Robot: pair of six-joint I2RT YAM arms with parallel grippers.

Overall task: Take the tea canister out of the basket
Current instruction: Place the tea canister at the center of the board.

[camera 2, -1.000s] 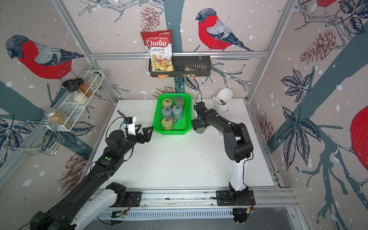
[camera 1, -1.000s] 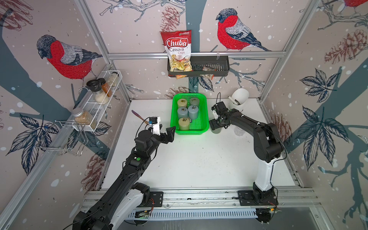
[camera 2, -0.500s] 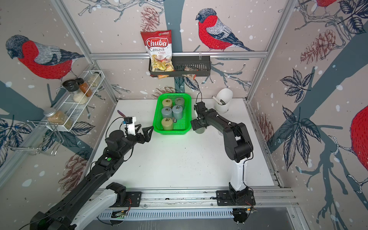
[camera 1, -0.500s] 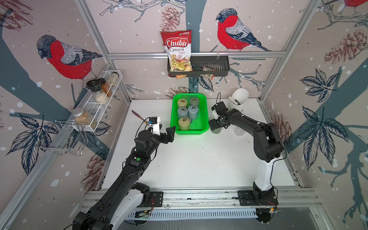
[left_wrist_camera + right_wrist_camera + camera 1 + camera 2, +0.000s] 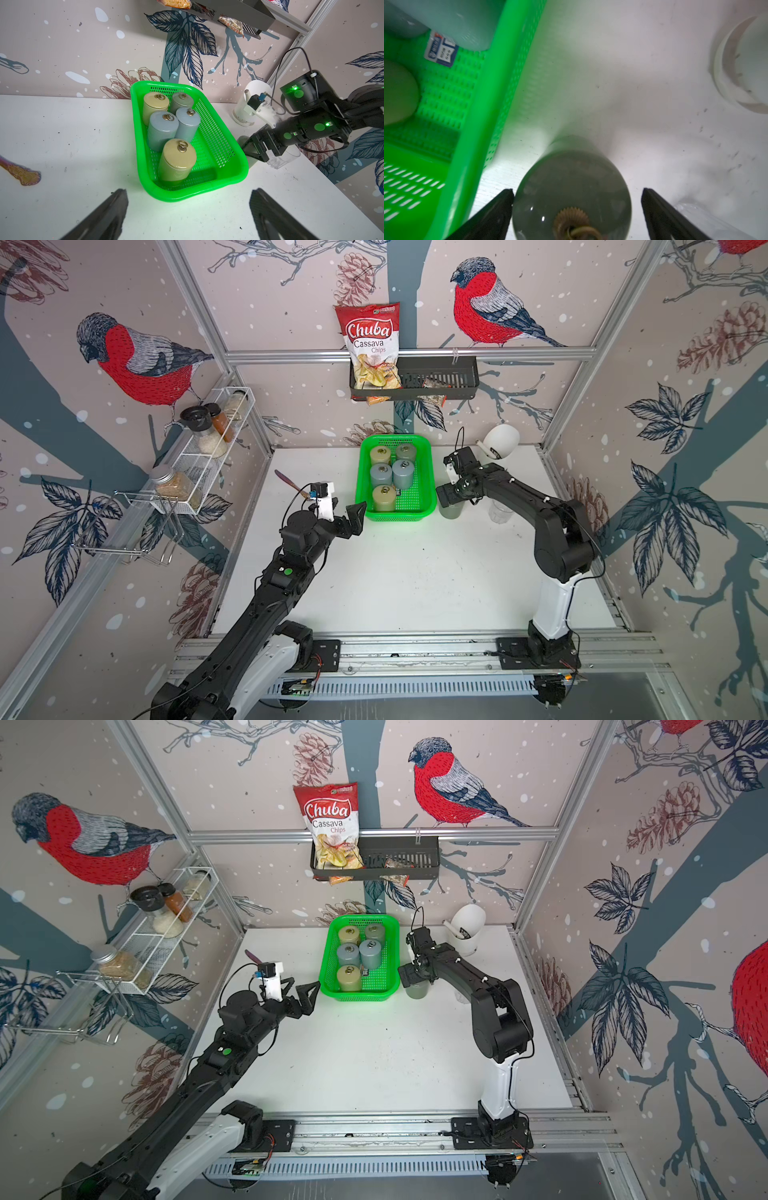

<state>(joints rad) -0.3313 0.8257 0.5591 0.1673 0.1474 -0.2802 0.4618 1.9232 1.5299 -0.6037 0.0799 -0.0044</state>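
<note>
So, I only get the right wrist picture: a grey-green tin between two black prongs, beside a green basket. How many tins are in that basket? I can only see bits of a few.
Observer: Five, all upright in the basket: a far yellowish canister, a grey-green canister, a left blue-grey canister, a right blue-grey canister and a near yellowish canister.
Operator: What is the other arm doing?
Observer: The left gripper is open and empty, by the basket's near left corner.
Operator: And the clear shiny stuff beside my tin?
Observer: That is a clear glass, upright on the table, to the right of the tea canister.
</note>
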